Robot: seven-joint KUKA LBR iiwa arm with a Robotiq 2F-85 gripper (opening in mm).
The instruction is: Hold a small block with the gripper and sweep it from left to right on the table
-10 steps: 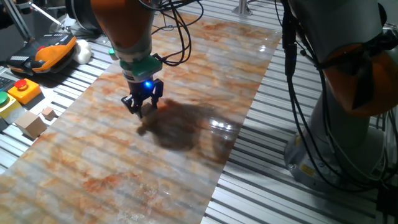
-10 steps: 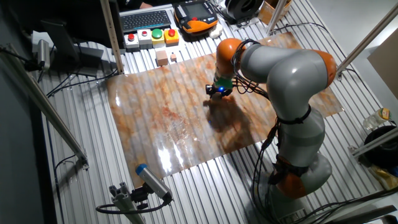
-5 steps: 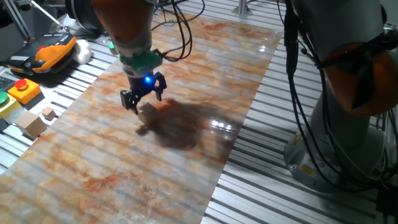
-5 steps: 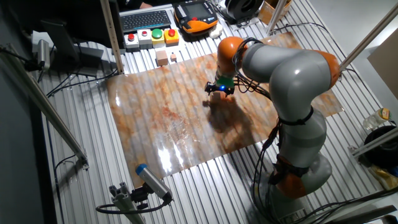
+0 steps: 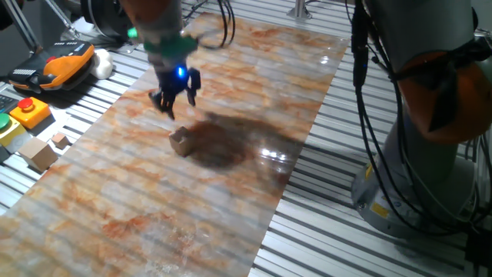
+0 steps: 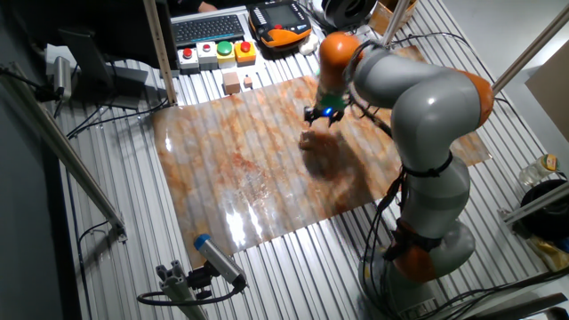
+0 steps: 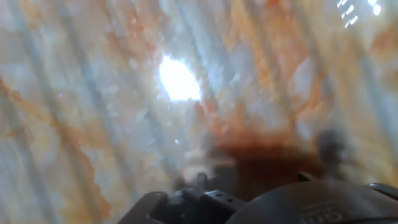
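The small block [image 5: 181,142] is a light-tan wooden cube lying alone on the marbled table [image 5: 254,92]. It also shows in the other fixed view [image 6: 307,140]. My black gripper [image 5: 173,104] with its blue light hangs in the air above and behind the block, apart from it, fingers spread and empty. The other fixed view shows the gripper [image 6: 325,119] up and right of the block. The hand view is blurred. It shows the marbled table [image 7: 93,93] with a bright glare; the block is at the bottom of that view.
A larger tan block [image 5: 37,154] and a tiny cube [image 5: 60,141] sit off the sheet at the left, beside red and yellow button boxes [image 5: 28,110]. An orange pendant [image 5: 65,61] lies behind them. The robot base [image 5: 430,154] and cables stand right.
The gripper let go of the small block, opened, and rose up and away from it. The block stays on the sheet where it was released.
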